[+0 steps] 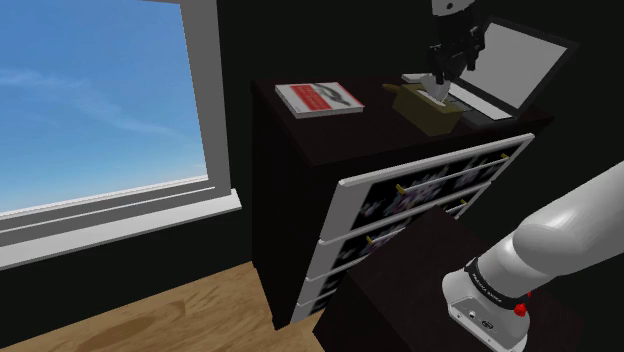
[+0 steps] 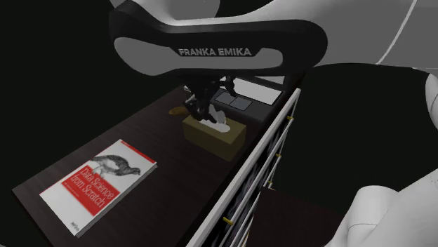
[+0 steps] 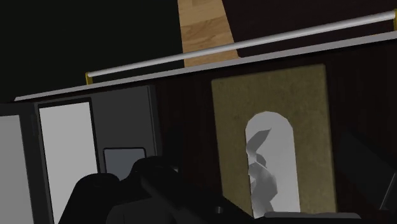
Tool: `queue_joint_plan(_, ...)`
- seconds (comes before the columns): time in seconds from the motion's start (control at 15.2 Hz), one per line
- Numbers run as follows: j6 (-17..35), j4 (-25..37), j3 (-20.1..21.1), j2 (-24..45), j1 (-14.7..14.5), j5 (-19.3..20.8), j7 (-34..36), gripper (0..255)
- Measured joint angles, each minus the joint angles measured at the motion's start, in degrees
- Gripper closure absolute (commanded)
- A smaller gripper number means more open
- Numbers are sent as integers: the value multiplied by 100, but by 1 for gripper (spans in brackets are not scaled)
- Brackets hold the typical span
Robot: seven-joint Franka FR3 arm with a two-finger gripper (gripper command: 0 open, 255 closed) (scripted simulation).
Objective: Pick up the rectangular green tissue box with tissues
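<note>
Olive tissue box [image 1: 440,115], light and crushable, is set on a dresser [image 1: 375,97] at the book's [image 1: 318,98] three o'clock in the shoulder view; the end effector [image 1: 441,84] is poised above it, spread or closed cannot be told; the cardboard sides should be gripped, not the tissue

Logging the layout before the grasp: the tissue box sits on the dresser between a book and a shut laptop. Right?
No: the laptop is open, its screen raised, as the shoulder view shows. The tissue box does sit on the dresser between it and the book.

Dark dresser [image 2: 156,130]: book [image 2: 98,184], tissue box [image 2: 210,137], laptop [image 1: 512,62]
</note>
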State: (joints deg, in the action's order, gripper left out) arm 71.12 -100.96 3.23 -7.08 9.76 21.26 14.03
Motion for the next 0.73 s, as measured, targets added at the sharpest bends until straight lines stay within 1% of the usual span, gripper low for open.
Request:
queue_joint_plan(0.07,-81,166,-10,166,23,80,18,0)
queue_joint_plan(0.13,-71,200,-21,252,38,117,40,0)
queue_joint_plan(0.59,364,-261,-49,296,60,112,220,0)
queue_joint_plan(0.66,386,-282,-51,297,62,112,224,255)
queue_joint_plan(0.73,399,-293,-53,296,63,113,226,255)
